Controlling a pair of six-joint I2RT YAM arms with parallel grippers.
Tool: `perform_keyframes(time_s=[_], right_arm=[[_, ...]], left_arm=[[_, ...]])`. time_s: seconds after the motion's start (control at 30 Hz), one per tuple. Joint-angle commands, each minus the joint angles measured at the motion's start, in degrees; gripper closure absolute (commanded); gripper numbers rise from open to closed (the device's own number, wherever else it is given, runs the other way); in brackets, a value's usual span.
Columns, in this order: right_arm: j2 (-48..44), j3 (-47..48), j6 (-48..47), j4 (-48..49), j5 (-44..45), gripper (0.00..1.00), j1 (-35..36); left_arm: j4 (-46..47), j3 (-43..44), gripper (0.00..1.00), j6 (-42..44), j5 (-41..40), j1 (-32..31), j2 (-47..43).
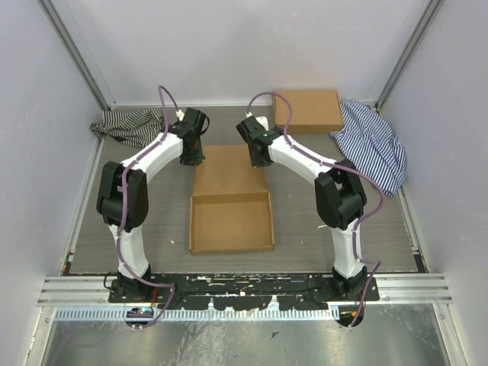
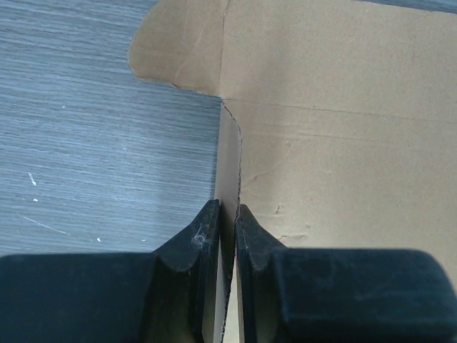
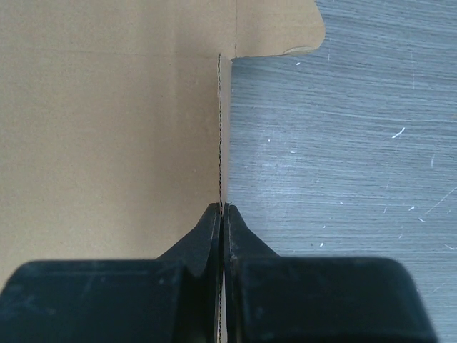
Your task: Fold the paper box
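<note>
Here, on a grey table (image 1: 166, 229) between pale walls (image 1: 38, 114), left pincer (image 2: 227, 214) and right pincer (image 3: 223, 211) clamp the paper box (image 1: 229, 206).

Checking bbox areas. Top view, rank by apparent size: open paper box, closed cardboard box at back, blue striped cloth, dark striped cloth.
1. paper box
2. blue striped cloth
3-4. closed cardboard box and dark striped cloth: look alike, cloth partly behind the left arm; unranked.

Grey wood-grain tabletop (image 1: 305, 236) enclosed by plain pale walls (image 1: 229, 46); aluminium corner posts (image 1: 76, 53) behind, ribbed aluminium rail (image 1: 76, 290) along near edge.
</note>
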Motion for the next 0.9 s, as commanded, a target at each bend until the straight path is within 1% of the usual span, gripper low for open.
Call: perform_keyframes(time_s=[0.0, 0.3, 0.7, 0.8, 0.87], right_arm=[[0.7, 2.8, 3.6, 2.7, 1.1, 0.99, 3.1], [3.2, 3.1, 5.6, 1.6, 5.6, 0.99, 6.0], [4.9, 3.4, 9.1, 0.7, 8.0, 0.99, 7.6], [4.2, 3.3, 10.1, 0.1, 9.2, 0.99, 7.5], [3.1, 2.9, 10.6, 0.1, 10.0, 0.96, 7.5]], left_arm=[[-0.9, 3.4, 0.81, 0.3, 0.2, -2.2, 1.7], [-2.1, 3.0, 0.81, 0.3, -2.8, -4.1, 2.8], [-3.0, 2.8, 0.82, -0.6, -5.0, -6.1, 3.9], [-3.6, 2.7, 0.83, -0.4, -6.9, -6.2, 3.4], [-4.0, 2.3, 0.86, 0.0, -9.0, -6.1, 2.4]])
